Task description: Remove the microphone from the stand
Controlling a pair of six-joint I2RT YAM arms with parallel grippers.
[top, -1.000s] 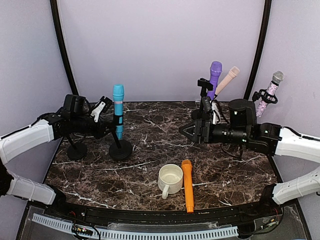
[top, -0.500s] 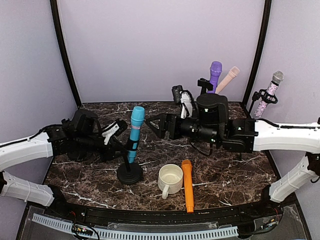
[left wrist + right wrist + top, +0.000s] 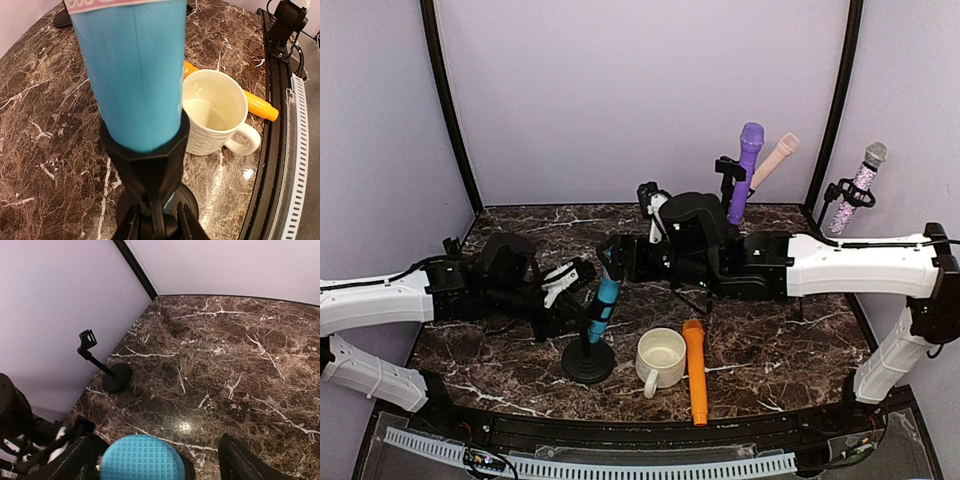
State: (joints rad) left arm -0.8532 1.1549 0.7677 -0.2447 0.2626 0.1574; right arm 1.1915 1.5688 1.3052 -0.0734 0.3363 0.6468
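Observation:
A blue microphone point(image 3: 603, 308) sits tilted in the clip of a black stand point(image 3: 588, 362) at the front middle of the table. My left gripper point(image 3: 576, 287) is shut on the stand's stem just under the clip. In the left wrist view the microphone point(image 3: 132, 75) fills the frame above the clip point(image 3: 146, 162), and my gripper point(image 3: 157, 227) pinches the stem. My right gripper point(image 3: 611, 258) is open at the microphone's head. In the right wrist view the meshed blue head point(image 3: 142, 460) lies between the spread jaws of that gripper point(image 3: 160, 462), with a gap only on the right side.
A white mug point(image 3: 660, 357) and an orange microphone point(image 3: 695, 370) lying flat are just right of the stand. Purple point(image 3: 749, 160), beige point(image 3: 776, 158) and sparkly point(image 3: 861, 185) microphones stand at the back right. An empty black stand point(image 3: 112, 375) is at the left wall.
My left gripper has carried the stand with the blue microphone rightward and toward the front. My right arm has swung left and brought its open jaws around the microphone's head.

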